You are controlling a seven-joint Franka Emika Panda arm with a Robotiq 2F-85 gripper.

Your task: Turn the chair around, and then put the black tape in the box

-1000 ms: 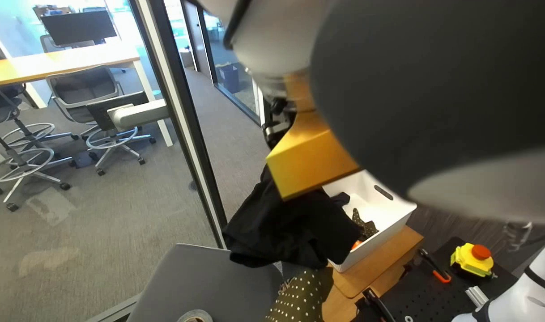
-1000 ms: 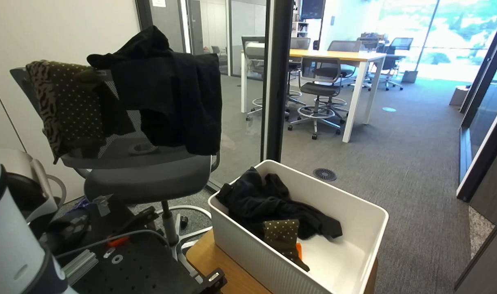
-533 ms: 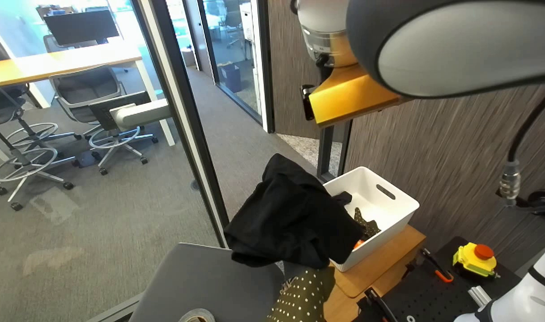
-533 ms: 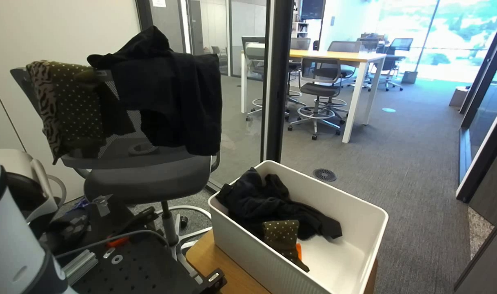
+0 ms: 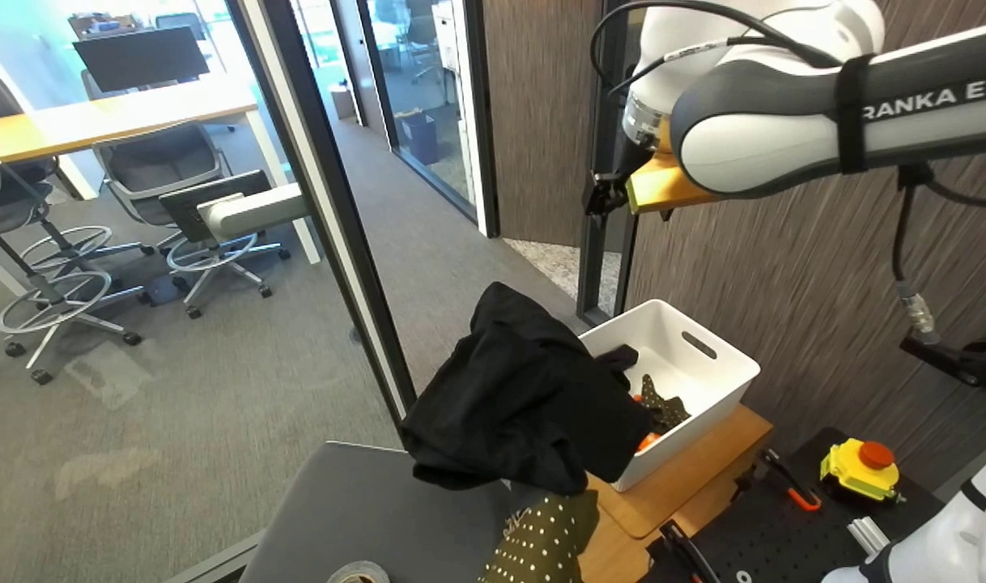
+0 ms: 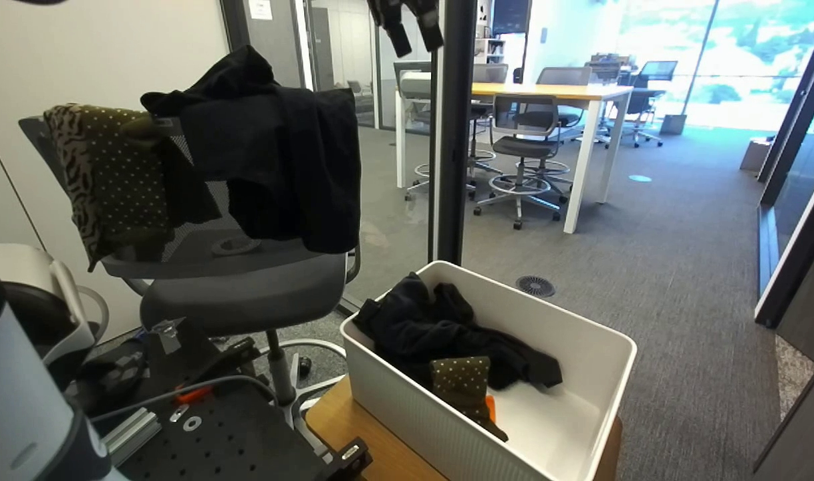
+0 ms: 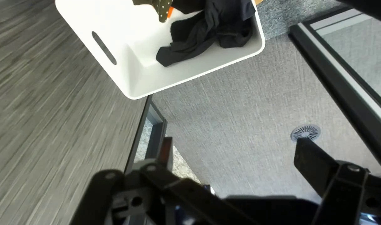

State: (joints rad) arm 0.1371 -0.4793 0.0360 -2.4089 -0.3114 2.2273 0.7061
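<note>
The grey chair stands with its mesh back toward the white box; its seat shows in both exterior views (image 5: 380,502) (image 6: 240,300). A ring-shaped roll of tape (image 5: 355,566) lies on the seat, cut off by the frame edge, and shows dimly through the mesh (image 6: 236,246). It looks greyish there. The white box (image 6: 393,401) holds dark clothes, a dotted cloth and something orange; it also shows in the wrist view (image 7: 178,75). My gripper (image 7: 236,147) is open and empty, raised high beyond the box, and shows in both exterior views (image 5: 606,194) (image 6: 418,43).
A black garment (image 5: 525,389) and a dotted cloth (image 5: 550,534) hang over the chair back. The box stands on a wooden surface (image 5: 695,457) beside a black perforated plate (image 6: 206,441). A dark glass-wall post (image 6: 455,133) and a wood-grain wall (image 5: 533,121) stand nearby.
My arm has drawn back, up and to the right in an exterior view, uncovering the box. My fingertips have come into view at the top of an exterior view. The tape stays on the seat.
</note>
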